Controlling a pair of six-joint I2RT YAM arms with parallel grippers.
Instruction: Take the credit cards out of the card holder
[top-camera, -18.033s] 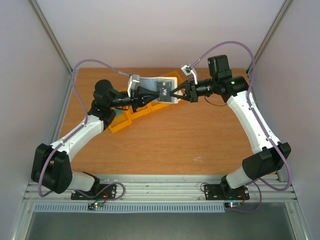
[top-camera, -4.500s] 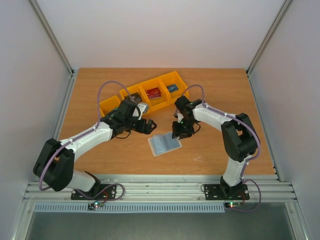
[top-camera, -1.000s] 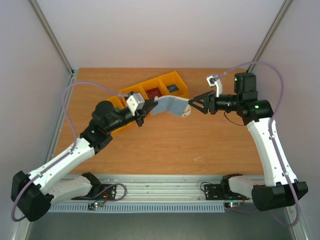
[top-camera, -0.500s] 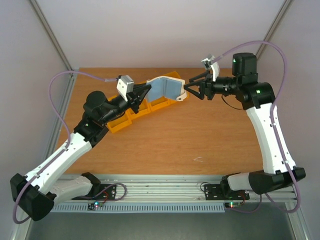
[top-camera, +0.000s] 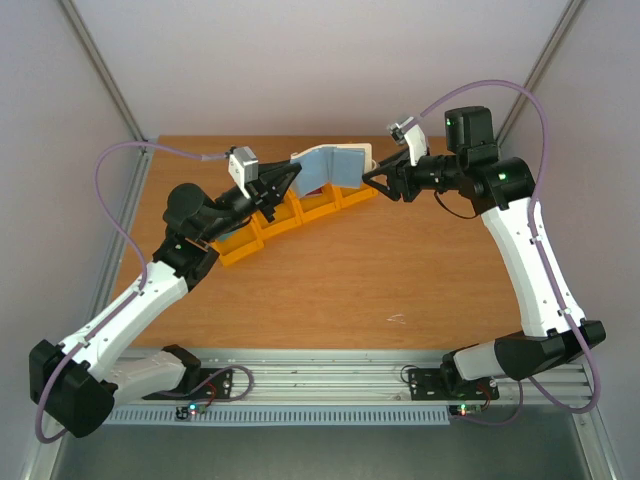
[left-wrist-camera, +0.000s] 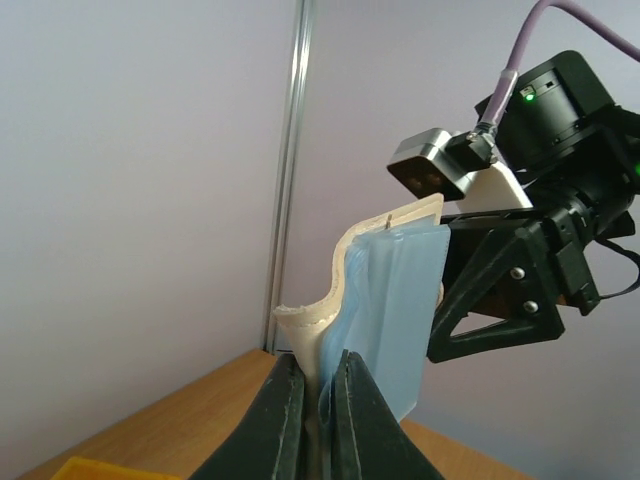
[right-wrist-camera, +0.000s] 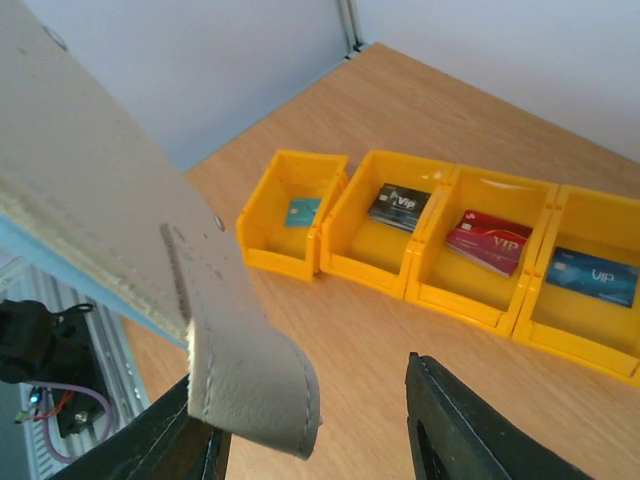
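The card holder (top-camera: 335, 167) hangs in the air above the bins, half unfolded, with its pale blue pocket side (left-wrist-camera: 400, 300) facing the left wrist camera and its cream side (right-wrist-camera: 80, 170) facing the right wrist camera. My left gripper (top-camera: 286, 181) (left-wrist-camera: 317, 362) is shut on its left edge. My right gripper (top-camera: 371, 180) (right-wrist-camera: 320, 435) is open at the holder's right edge, with the cream side tab (right-wrist-camera: 245, 375) hanging between the jaws beside one finger (right-wrist-camera: 175, 445). The credit cards lie in the bins: teal (right-wrist-camera: 300, 211), dark (right-wrist-camera: 398, 205), red (right-wrist-camera: 488, 240), blue (right-wrist-camera: 592, 275).
A row of several yellow bins (top-camera: 262, 232) (right-wrist-camera: 290, 255) sits on the wooden table (top-camera: 380, 270) below the raised holder. Grey walls close in the back and sides, and the metal rail with the arm bases (top-camera: 320, 375) runs along the near edge.
The left arm has carried the card holder higher and further back, over the bins. The right gripper has closed in on the holder's tab side and its jaws are partly open.
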